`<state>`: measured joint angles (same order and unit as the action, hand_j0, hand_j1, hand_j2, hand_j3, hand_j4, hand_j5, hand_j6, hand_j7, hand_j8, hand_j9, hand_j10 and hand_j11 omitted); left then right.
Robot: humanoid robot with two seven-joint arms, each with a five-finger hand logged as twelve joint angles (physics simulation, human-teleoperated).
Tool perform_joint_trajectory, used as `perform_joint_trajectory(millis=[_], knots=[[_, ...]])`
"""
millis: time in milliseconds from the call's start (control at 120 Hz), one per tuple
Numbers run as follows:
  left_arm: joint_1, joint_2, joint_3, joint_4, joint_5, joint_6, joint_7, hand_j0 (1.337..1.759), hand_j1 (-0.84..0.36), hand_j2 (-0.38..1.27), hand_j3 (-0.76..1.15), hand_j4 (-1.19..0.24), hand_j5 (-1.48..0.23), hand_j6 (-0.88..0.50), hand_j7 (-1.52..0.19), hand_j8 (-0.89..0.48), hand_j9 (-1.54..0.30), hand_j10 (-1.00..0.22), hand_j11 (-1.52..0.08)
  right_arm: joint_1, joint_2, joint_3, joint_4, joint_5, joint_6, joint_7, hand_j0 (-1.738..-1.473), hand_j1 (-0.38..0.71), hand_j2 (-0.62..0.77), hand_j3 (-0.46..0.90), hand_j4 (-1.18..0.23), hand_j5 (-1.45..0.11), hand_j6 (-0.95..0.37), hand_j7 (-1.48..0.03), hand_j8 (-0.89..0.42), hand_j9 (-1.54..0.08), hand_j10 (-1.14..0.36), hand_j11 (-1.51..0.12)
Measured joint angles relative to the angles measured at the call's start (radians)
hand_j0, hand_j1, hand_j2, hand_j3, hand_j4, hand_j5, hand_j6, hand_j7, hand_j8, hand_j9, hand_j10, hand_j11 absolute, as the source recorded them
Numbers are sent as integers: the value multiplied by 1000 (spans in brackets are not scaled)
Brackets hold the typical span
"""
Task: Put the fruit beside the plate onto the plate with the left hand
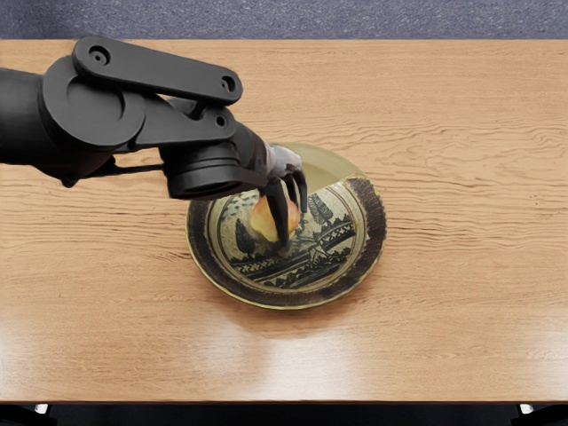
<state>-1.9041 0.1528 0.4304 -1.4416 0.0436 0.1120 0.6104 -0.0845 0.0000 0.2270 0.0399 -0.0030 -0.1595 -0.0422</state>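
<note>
A small yellow-orange fruit sits inside the outline of the plate, over the left part of its patterned centre. I cannot tell whether the fruit rests on the plate or hangs just above it. My left hand is clamped on the fruit from above. Its dark fingers curl down around the fruit's front and right side and hide much of it. The plate is round and shallow, with a dark, worn rim and a dark drawing on a pale yellow-green ground. My left arm, black and bulky, reaches in from the picture's left edge and covers the plate's upper left rim. The plate lies near the middle of a light wooden table.
</note>
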Motion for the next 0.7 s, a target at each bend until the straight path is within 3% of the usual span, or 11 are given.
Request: perform_joint_trajectory(millis=[142, 333, 542, 700], knots=[[13, -7, -7, 8, 4, 4, 0, 1648, -305, 445, 0, -752, -1163, -372, -1122, -220, -1067, -362, -1086, 0, 0, 0, 0, 0, 0, 0, -1658, -310, -6, 0, -34, -43, -34, -43, -34, -43, -34, -43], [18, -12, -8, 11, 11, 16, 0, 1654, -228, 351, 0, -608, -865, -460, -851, -371, -825, -466, -838, 0, 0, 0, 0, 0, 0, 0, -1658, -310, -6, 0, -34, -43, -34, -43, -34, -43, -34, -43], [20, -15, -3, 16, 13, 17, 0, 1657, -93, 171, 0, -415, -568, -362, -562, -330, -553, -365, -557, 0, 0, 0, 0, 0, 0, 0, -1658, -310, -6, 0, -34, -43, -34, -43, -34, -43, -34, -43], [20, -15, -2, 19, 11, 14, 0, 1657, -16, 106, 0, -326, -436, -302, -434, -287, -430, -303, -432, 0, 0, 0, 0, 0, 0, 0, -1658, -310, -6, 0, -34, -43, -34, -43, -34, -43, -34, -43]])
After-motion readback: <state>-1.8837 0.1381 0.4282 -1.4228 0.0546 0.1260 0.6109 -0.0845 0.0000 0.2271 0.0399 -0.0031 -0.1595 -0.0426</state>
